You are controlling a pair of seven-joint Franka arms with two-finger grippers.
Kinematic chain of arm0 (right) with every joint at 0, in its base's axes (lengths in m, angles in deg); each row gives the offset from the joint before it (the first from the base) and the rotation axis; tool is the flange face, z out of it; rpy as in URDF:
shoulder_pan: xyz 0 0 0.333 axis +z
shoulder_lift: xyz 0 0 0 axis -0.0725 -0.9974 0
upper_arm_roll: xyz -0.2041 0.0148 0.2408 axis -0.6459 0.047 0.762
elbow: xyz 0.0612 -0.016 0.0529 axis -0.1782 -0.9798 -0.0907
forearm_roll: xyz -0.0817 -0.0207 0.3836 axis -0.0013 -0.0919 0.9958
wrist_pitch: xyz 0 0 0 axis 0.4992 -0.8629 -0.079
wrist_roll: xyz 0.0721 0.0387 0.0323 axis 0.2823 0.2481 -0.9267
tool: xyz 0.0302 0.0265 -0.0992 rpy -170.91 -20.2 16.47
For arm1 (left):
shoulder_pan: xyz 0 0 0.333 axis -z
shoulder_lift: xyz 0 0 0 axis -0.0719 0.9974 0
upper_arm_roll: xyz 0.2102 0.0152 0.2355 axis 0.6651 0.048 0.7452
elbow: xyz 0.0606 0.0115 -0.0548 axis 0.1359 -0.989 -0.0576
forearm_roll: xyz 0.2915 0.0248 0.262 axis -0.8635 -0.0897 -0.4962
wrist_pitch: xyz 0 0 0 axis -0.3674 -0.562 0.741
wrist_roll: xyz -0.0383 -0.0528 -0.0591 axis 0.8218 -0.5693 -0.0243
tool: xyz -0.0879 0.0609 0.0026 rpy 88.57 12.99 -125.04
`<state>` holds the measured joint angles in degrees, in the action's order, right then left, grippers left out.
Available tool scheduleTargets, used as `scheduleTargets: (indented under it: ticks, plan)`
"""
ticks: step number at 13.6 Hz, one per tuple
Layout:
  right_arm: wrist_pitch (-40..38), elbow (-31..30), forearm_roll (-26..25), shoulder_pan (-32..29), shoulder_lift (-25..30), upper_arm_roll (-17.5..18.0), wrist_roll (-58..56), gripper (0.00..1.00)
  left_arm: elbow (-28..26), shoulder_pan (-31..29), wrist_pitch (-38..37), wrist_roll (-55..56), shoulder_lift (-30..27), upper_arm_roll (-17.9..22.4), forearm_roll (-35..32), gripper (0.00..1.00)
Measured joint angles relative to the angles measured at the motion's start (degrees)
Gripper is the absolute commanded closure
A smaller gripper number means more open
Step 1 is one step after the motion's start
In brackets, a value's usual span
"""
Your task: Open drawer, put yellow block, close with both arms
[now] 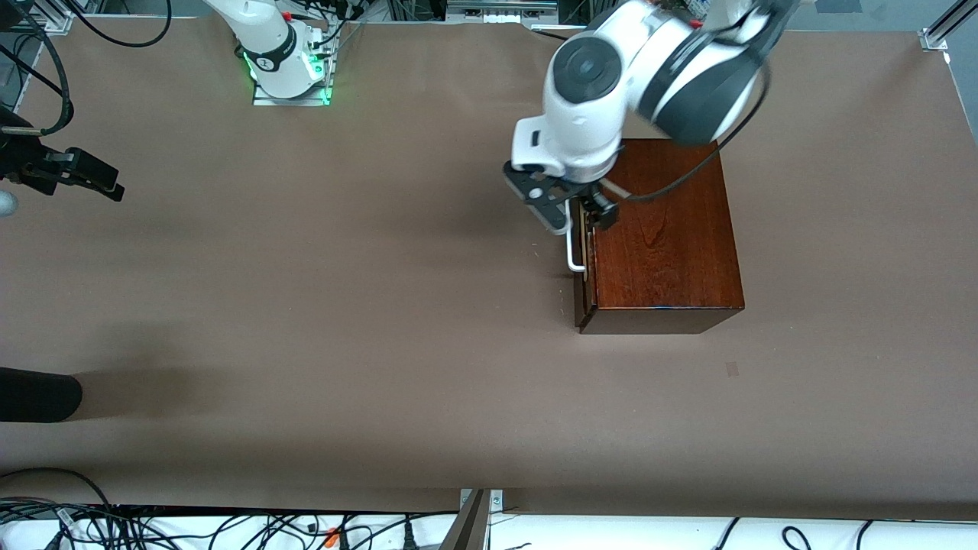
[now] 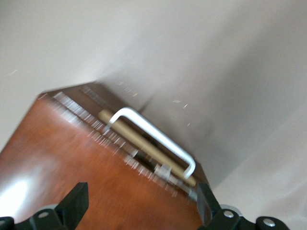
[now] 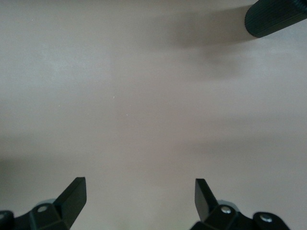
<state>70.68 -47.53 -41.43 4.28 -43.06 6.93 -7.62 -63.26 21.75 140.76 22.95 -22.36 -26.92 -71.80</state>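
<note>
The mahogany box (image 1: 665, 237) stands toward the left arm's end of the table. Its drawer (image 1: 586, 252) faces the right arm's end and is out by a thin strip of pale wood. The white bar handle (image 1: 571, 256) sticks out from the dark front. My left gripper (image 1: 577, 210) hangs open over the box's top edge just above the handle (image 2: 153, 134), with only the box top (image 2: 72, 153) between its fingers (image 2: 79, 199). My right gripper (image 1: 103, 182) waits open over bare table at the right arm's end, holding nothing (image 3: 140, 196). The yellow block is out of view.
A black rounded object (image 1: 38, 393) pokes in from the table edge at the right arm's end, nearer the front camera, and also shows in the right wrist view (image 3: 276, 19). The right arm's green-lit base (image 1: 286, 72) stands along the robots' edge. Cables lie below the front edge.
</note>
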Motion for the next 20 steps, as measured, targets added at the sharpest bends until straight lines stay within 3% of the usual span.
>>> scheduleTargets:
  ticks: [2, 4, 9, 12, 16, 20]
  plan:
    - [0.0, 0.0, 0.0, 0.0, 0.0, 0.0, 0.0, 0.0, 3.2, -2.8, -4.3, 0.4, -1.4, 0.9, 0.1, 0.0]
    - [0.0, 0.0, 0.0, 0.0, 0.0, 0.0, 0.0, 0.0, 4.7, -4.3, -5.7, 0.4, -2.7, 4.6, 2.0, 0.0]
    - [-0.2, 0.0, 0.0, 0.0, 0.1, 0.0, 0.0, 0.0, 4.9, -4.9, -5.6, 0.4, -5.6, 21.3, 12.0, 0.0]
    - [-0.6, 0.0, 0.0, 0.0, 0.1, 0.0, 0.0, 0.0, 2.1, -5.3, -1.8, 0.7, -8.1, 27.5, 12.7, 0.0]
    - [-0.7, 0.0, 0.0, 0.0, 0.1, 0.0, 0.0, 0.0, -5.1, -5.9, -0.6, 3.8, -15.0, 29.9, 11.5, 0.0]
    - [-0.8, 0.0, 0.0, 0.0, 0.1, 0.1, 0.0, 0.0, -7.3, -9.2, -0.6, 4.7, -17.1, 27.6, 11.2, 0.0]
